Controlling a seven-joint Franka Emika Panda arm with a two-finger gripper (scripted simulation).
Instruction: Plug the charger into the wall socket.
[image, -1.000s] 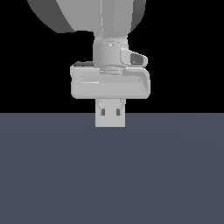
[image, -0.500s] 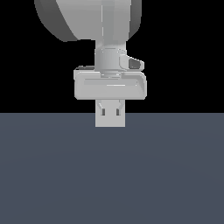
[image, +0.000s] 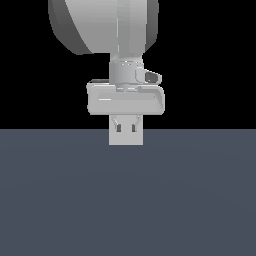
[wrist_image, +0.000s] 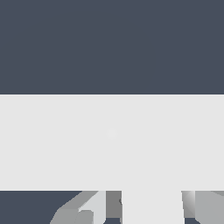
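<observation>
In the exterior view the wall socket (image: 127, 139), a light-grey upright square plate, stands directly under the hand. My gripper (image: 127, 125) hangs straight down, its fingers overlapping the plate's upper half. In the wrist view the wall socket fills a wide pale band (wrist_image: 65, 144) very close to the camera. The charger (wrist_image: 152, 205), an off-white block, sits between my fingers (wrist_image: 78, 212) and butts against that band. My gripper (wrist_image: 152, 216) is shut on the charger. The charger is hidden in the exterior view.
A flat dark blue-grey floor (image: 128, 200) spreads around the plate and also shows in the wrist view (wrist_image: 112, 43). The arm's large upper link (image: 100, 25) hangs above the hand. Black background lies behind.
The hand looks slightly narrower than a second ago and the upper link has drifted toward the exterior view's right. The plate has stayed in place.
</observation>
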